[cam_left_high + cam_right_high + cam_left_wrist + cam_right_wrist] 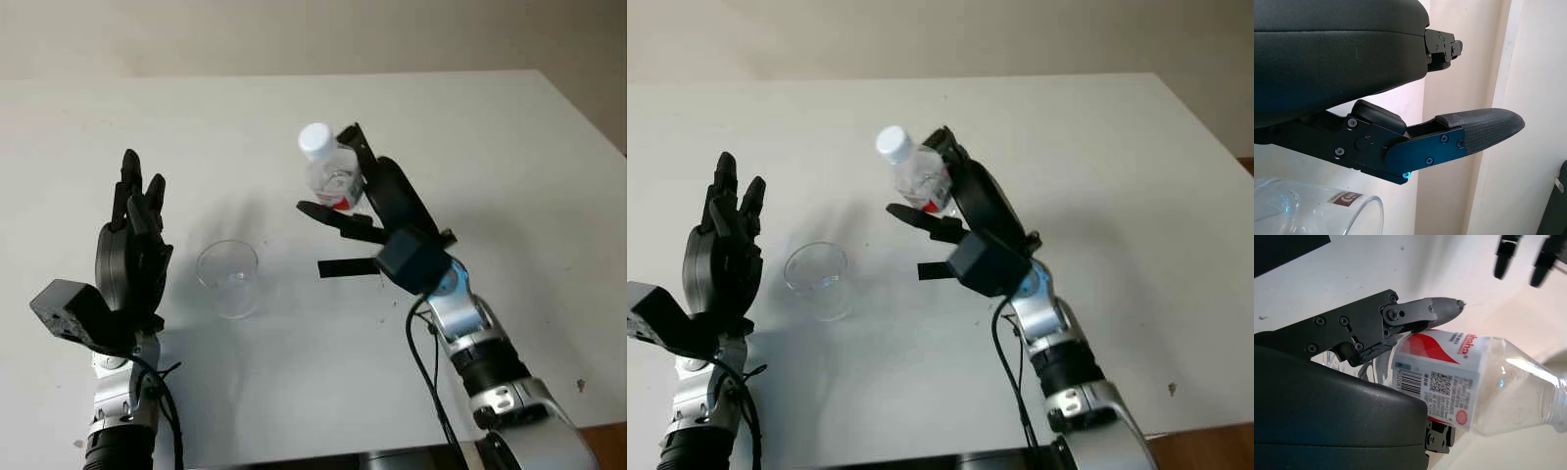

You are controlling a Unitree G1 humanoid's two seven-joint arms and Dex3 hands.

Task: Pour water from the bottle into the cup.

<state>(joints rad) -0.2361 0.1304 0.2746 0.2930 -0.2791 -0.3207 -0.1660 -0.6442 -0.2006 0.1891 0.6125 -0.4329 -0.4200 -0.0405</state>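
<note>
Bottle in hand and lifted, pour not yet begun.

Your right hand (358, 196) grips the bottle (328, 171) around its labelled middle, holding it clear of the table (509, 147) with its white cap (314, 138) on and leaning toward the cup (228, 278). The cup stands upright on the table, near your open left hand (132, 250), which is raised just beside it. I'd judge you're mid-carry: next, bring the neck over the cup's rim and tip further, though the cap looks closed, and it's hard to tell whether any water is inside.
</note>
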